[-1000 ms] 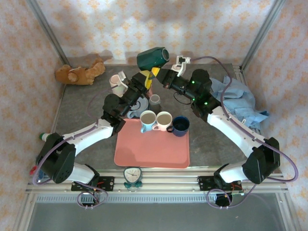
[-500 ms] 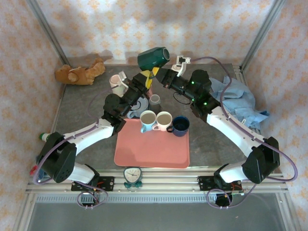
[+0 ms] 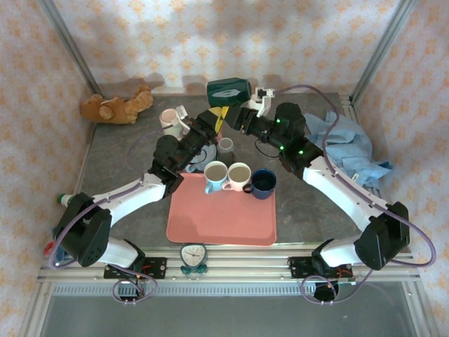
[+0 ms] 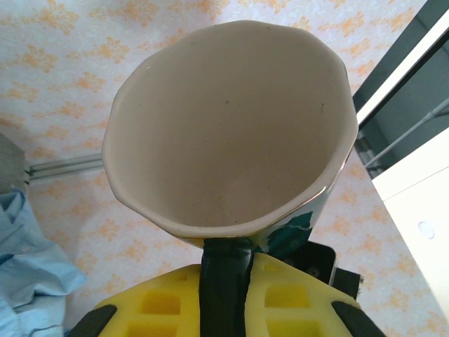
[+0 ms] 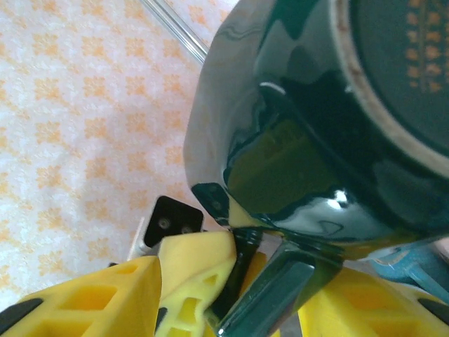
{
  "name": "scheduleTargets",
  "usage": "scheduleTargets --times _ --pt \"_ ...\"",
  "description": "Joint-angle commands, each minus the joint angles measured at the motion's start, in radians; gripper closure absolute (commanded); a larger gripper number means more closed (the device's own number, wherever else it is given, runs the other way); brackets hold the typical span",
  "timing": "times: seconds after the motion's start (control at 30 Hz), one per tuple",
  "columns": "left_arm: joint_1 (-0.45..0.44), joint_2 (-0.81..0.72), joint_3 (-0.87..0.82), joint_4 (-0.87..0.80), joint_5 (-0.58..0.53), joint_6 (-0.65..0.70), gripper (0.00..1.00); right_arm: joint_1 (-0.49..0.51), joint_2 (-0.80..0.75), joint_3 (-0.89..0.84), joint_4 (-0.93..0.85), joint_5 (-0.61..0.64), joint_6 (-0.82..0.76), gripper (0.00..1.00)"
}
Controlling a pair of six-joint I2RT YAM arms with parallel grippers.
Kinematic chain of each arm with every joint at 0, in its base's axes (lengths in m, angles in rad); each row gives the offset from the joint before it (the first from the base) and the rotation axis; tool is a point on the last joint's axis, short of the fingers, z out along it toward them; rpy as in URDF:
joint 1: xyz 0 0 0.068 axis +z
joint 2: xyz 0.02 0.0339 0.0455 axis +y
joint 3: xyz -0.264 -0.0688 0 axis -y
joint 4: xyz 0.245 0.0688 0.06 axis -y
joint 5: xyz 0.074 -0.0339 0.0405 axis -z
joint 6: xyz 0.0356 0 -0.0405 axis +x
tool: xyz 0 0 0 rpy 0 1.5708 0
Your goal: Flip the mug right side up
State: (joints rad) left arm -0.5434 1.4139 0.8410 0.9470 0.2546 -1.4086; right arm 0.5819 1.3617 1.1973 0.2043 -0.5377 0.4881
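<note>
**While it was held aloft, the mug [image 3: 228,88] was gripped by one arm**

Above the back of the table [image 3: 119,175], beyond the pink tray [image 3: 221,217], the green mug was held on its side. Its handle [image 5: 272,291] was pinched by the closed left gripper [image 4: 226,270]. The right gripper [image 5: 228,298] was spread wide around the handle, clamping nothing.

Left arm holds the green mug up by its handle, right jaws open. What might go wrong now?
1. The left gripper pinches only the handle of the green mug, held sideways in the air: it may swivel or slip.
2. A drop could hit the three mugs on the tray.
3. The open right gripper, close by, may knock it.
</note>
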Motion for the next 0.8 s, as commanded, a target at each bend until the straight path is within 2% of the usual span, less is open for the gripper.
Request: scheduleTargets --times 0.0,0.5,0.77 --pt "0.011 -0.083 0.032 0.047 0.028 0.093 1.00 0.008 -0.038 0.024 -0.078 0.007 -0.065 0.46" --pt "0.084 -0.153 0.027 -0.154 0.087 0.220 1.00 -0.015 -0.079 0.058 -0.347 0.022 -0.213 0.45" --pt "0.119 -0.252 0.038 -0.392 0.126 0.381 1.00 -0.096 -0.104 0.054 -0.471 0.070 -0.198 0.46"
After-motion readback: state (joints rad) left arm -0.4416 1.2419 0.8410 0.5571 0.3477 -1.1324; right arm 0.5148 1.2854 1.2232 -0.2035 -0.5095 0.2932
